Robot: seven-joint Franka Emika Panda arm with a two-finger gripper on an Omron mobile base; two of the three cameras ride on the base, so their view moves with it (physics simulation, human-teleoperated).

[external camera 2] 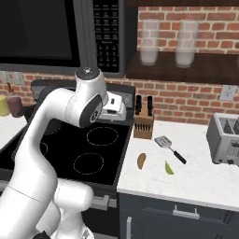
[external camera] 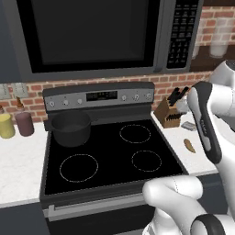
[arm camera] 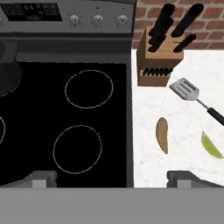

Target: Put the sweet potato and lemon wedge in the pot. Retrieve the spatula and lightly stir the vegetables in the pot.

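Observation:
The sweet potato (arm camera: 162,134) lies on the white counter just right of the stove, an orange-brown lump (external camera 2: 141,160). The yellow-green lemon wedge (arm camera: 211,146) rests a little to its right (external camera 2: 168,168). Behind them the spatula (arm camera: 184,89) lies flat, its slotted head near the knife block and its black handle running away to the right. The dark pot (external camera: 71,128) stands on the stove's back left burner. My gripper (arm camera: 113,180) hangs open high above the stove's right edge, its fingertips (arm camera: 41,178) wide apart with nothing between them.
A wooden knife block (external camera 2: 143,122) stands at the counter's back by the stove. A toaster (external camera 2: 226,139) sits at the far right. Yellow (external camera: 6,126) and maroon (external camera: 24,124) jars stand left of the stove. A microwave (external camera: 92,32) hangs overhead.

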